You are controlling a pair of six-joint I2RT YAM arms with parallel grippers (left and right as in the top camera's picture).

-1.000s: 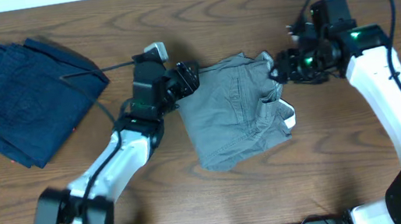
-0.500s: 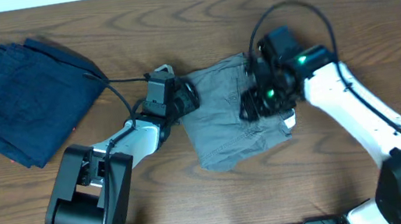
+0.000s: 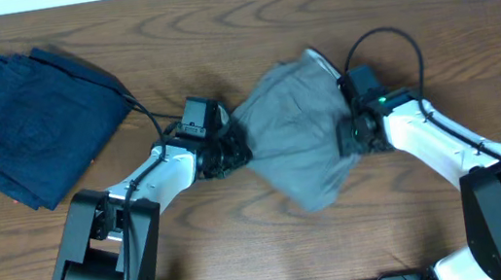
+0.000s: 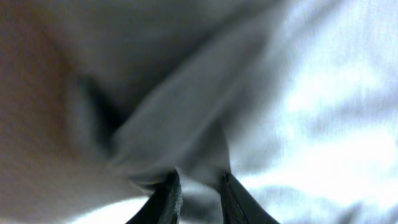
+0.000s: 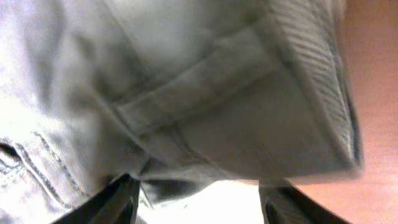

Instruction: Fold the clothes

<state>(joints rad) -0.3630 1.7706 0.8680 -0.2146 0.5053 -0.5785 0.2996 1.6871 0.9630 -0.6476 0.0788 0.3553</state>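
Left hand (image 4: pixel 198 196) is pinched shut on a fold of the grey thin-fabric trousers (image 3: pixel 295 139), while the right hand (image 5: pixel 202 199) straddles a seamed edge, fingers apart. Flat a second ago, the trousers now bunch between both hands at the middle of the wooden bench (image 3: pixel 246 249), so a turn looks underway; the dark navy folded garment (image 3: pixel 26 117) lies well apart.

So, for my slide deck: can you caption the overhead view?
Left gripper and right gripper flank bunched grey trousers on the table; folded navy garment lies apart.

thin matt grey cloth trousers (image 3: pixel 298 143), grained wood table (image 3: pixel 246 249).
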